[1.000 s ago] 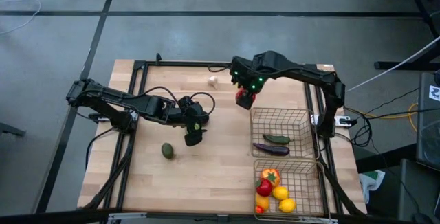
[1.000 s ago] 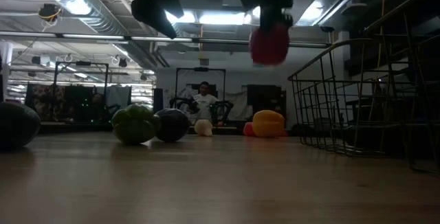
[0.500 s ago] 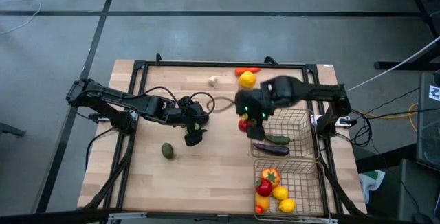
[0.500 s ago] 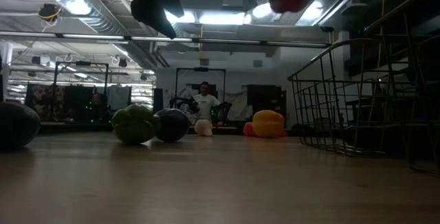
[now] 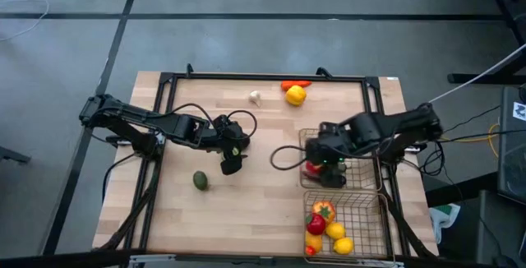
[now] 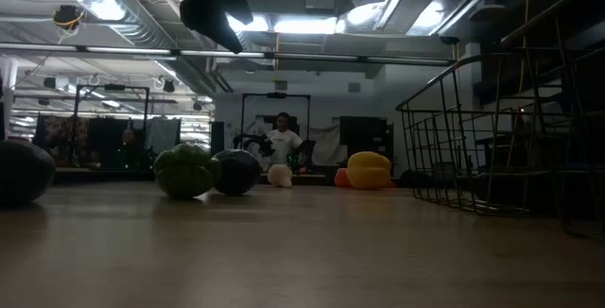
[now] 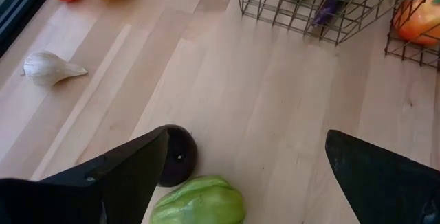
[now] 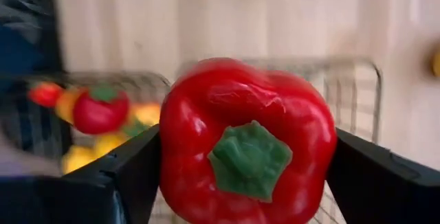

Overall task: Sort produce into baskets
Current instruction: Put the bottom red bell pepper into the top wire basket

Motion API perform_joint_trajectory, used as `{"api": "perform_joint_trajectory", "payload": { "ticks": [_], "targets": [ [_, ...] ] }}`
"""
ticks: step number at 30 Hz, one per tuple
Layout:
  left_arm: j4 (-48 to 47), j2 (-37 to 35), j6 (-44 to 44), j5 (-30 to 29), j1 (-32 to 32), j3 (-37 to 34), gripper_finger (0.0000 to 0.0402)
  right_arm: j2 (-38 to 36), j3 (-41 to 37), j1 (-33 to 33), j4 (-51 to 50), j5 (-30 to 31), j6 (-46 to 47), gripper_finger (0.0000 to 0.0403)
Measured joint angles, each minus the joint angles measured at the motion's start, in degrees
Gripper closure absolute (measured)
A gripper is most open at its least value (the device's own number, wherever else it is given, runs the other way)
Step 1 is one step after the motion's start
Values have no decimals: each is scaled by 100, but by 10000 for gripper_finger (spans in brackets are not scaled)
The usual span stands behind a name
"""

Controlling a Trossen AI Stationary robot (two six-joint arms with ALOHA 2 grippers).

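The right wrist view shows the glossy red bell pepper [image 8: 247,141] clamped between the right gripper [image 5: 322,163] jaws above the bronze wire-mesh basket [image 5: 357,174]. Beyond, the second basket [image 5: 371,204] holds tomatoes and lemons. The left gripper [image 5: 231,163] gapes wide, empty.

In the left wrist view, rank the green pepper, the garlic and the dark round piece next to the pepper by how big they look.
1. Green pepper, largest even though partly cut off.
2. Garlic and dark round piece look about alike; the piece is partly hidden and nearer the camera, so no ranking between them.
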Motion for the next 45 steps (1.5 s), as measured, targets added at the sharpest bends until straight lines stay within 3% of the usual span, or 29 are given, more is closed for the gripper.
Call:
{"api": "perform_joint_trajectory", "payload": {
  "ticks": [9, 14, 20, 29, 45],
  "targets": [
    [28, 0, 0, 0, 1, 0, 11, -1117, -2473, -134, 14, 414, 712, 68],
    [50, 0, 0, 0, 12, 0, 11, -1242, -3538, -499, 279, 417, 717, 68],
    [49, 0, 2, 0, 12, 0, 11, -1236, -4525, -984, 1288, 144, 241, 68],
    [50, 0, 133, -3, 12, 0, 11, -1236, -4868, -1390, 1573, 258, 108, 68],
    [50, 0, 122, -3, 12, 0, 11, -1231, -4868, -1375, 2601, 249, 118, 68]
  ]
}}
